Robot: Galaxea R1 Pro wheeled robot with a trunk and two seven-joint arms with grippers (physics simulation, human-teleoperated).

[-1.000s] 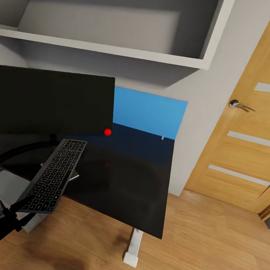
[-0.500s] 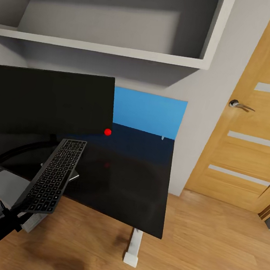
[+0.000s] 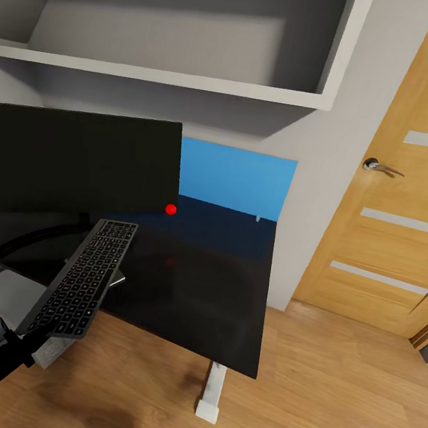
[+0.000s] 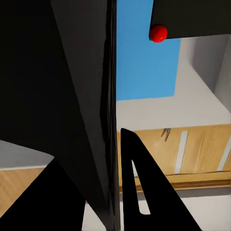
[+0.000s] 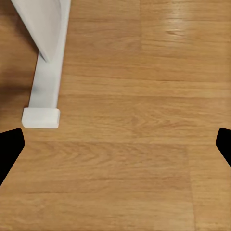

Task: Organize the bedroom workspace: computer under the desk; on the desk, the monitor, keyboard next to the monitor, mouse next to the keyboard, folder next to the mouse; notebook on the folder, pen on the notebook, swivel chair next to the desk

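Keyboard held over the desk edge

Left gripper (image 3: 23, 334) clamps the keyboard (image 3: 84, 280) beside the monitor (image 3: 69, 167); right gripper (image 5: 115, 139) fingers spread wide above the floor (image 5: 144, 72).

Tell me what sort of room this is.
Likely a home study corner or bedroom workspace: a black desk carrying a monitor, a built-in wall shelf above it, and a wooden door beside wood flooring.

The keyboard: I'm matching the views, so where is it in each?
Head view: keyboard lower left, over the desk edge, held by the left end effector.
Left wrist view: edge-on dark slab.
Right wrist view: not in it.
Shared landmark: monitor's red dot.
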